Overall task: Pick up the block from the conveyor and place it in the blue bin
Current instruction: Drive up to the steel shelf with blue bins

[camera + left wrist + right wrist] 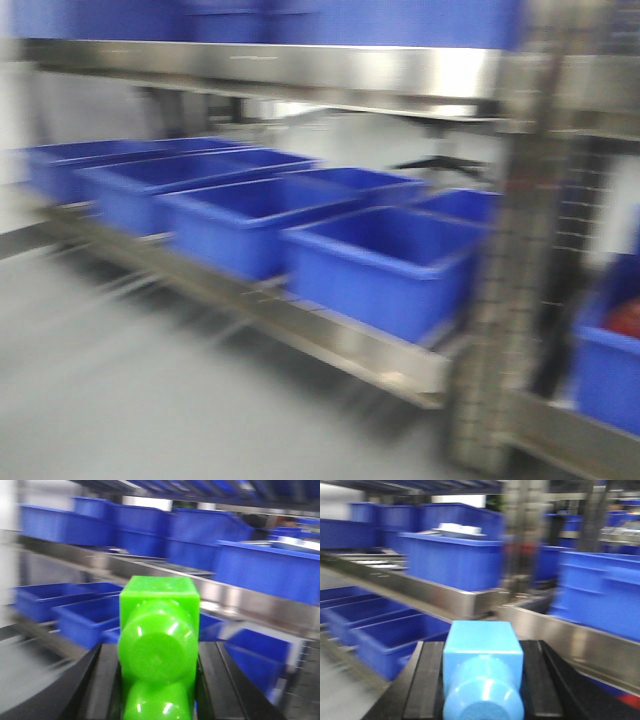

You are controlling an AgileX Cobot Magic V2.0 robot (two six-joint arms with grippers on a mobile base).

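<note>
In the right wrist view the small bright blue block (482, 652), its round stud facing the camera, sits between the black fingers (427, 680) of my right gripper (482, 680), which is shut on it. My left gripper (157, 675) is shut on a bright green studded block (159, 625). Blue bins stand in a row on a low steel shelf; the nearest one (370, 285) is open-topped and looks empty. Both wrist views show the same kind of bins below and ahead (380, 647) (80, 622). The conveyor is out of view. All frames are motion-blurred.
A perforated steel upright (520, 250) stands right of the bin row. Beyond it, a further blue bin (600, 380) holds something red (625, 318). An upper steel shelf (300, 65) carries more blue bins. Grey floor (120, 400) lies in front of the rack.
</note>
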